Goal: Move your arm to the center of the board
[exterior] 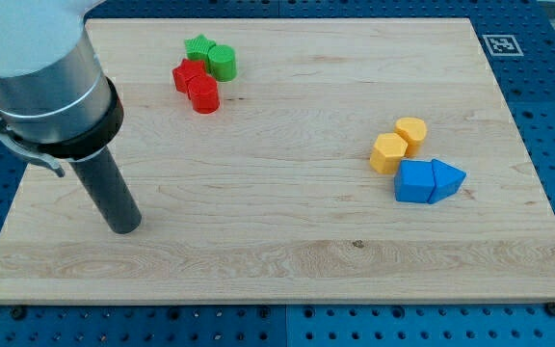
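Observation:
My tip (124, 228) rests on the wooden board (287, 241) near the view's left edge, below mid height. It touches no block. At the view's top left a green star block (198, 46) and a green cylinder (223, 63) sit close together, with a red star block (187, 75) and a red cylinder (203, 95) just below them. At the view's right a yellow heart-shaped block and a yellow hexagonal block (388, 153) sit above a blue cube (412, 182) and a blue triangular block (447, 179).
The arm's grey body (37, 67) fills the view's top left corner and hides that part of the board. A blue pegboard table (547, 87) surrounds the board. A black and white marker (501, 44) lies off the board's top right corner.

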